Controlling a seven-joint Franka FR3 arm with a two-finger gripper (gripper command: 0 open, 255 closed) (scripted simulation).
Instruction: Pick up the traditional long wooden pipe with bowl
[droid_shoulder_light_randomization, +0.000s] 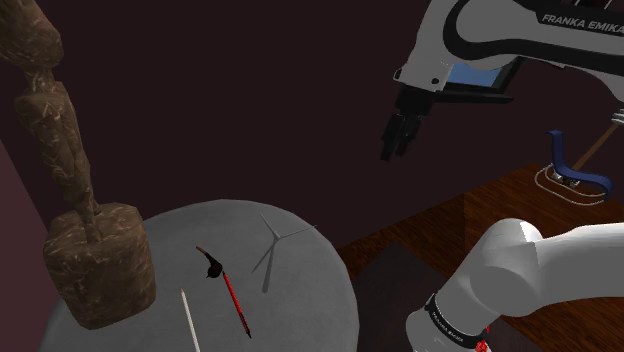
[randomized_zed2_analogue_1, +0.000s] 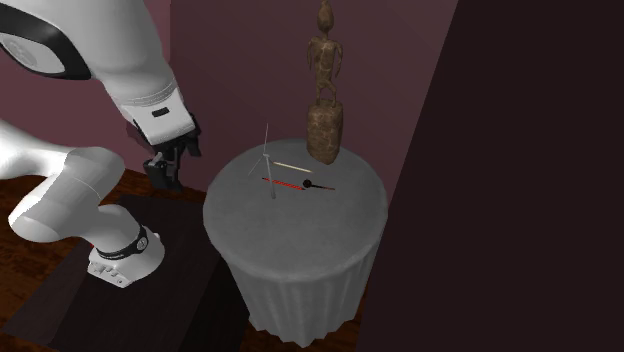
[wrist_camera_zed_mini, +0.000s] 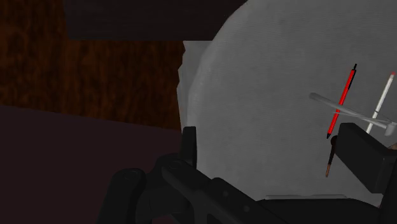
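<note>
Beside the pipe (droid_shoulder_light_randomization: 231, 294) stand a brown statue (droid_shoulder_light_randomization: 97, 262) and thin turbine (droid_shoulder_light_randomization: 271, 246), the claw (droid_shoulder_light_randomization: 395, 148) spread apart.

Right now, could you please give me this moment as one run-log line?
phase: pre-grasp | gripper: open, aloft beside the round grey table | long brown-and-black pipe with black bowl: flat on table, untouched

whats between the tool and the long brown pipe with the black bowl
A small grey wind turbine model stands between the black tool and the long brown pipe with its black bowl, seen in the shoulder and second exterior views.
</note>
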